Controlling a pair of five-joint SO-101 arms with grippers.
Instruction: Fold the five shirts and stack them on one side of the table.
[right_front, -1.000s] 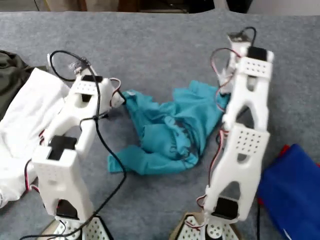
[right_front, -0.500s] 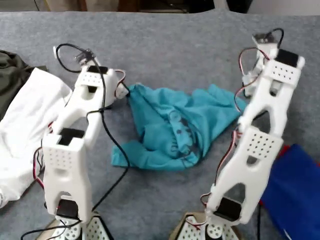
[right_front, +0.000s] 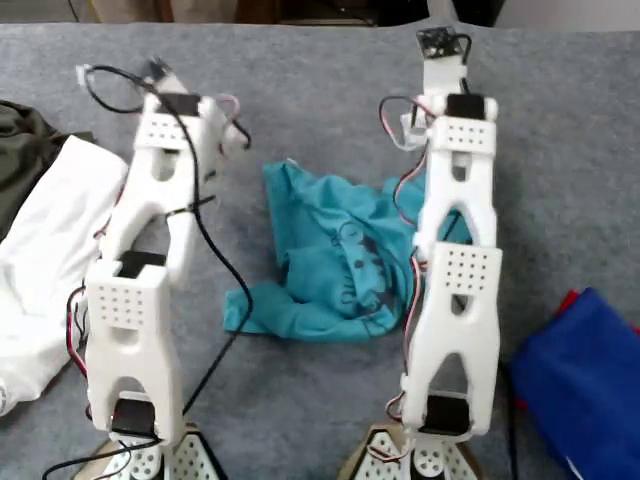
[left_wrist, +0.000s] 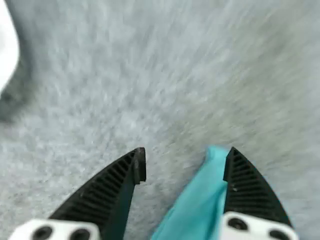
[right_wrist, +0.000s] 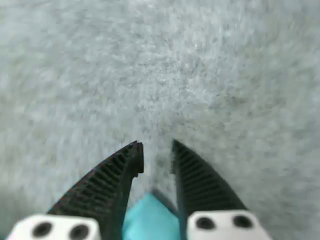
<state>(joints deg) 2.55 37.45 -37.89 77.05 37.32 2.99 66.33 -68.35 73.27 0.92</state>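
A crumpled teal shirt (right_front: 330, 250) lies at the table's middle between the two arms. My left gripper (right_front: 238, 135) hovers just beyond the shirt's far left corner. In the left wrist view this gripper (left_wrist: 185, 160) is open wide, and a teal corner (left_wrist: 200, 205) lies loose beside one finger. My right arm reaches over the shirt's right side, with its gripper (right_front: 408, 125) past the far edge. In the right wrist view the jaws (right_wrist: 157, 150) stand nearly together, with teal cloth (right_wrist: 150, 220) lying loose below them.
A white garment (right_front: 50, 250) and a dark olive one (right_front: 20, 130) lie at the left edge. A blue garment (right_front: 580, 370) with a red edge under it sits at the front right. Grey felt (right_front: 320, 90) covers the table.
The left gripper rose from the shirt's left corner and moved away toward the far side. The right arm swung left and forward, pulling the shirt's right corner in.
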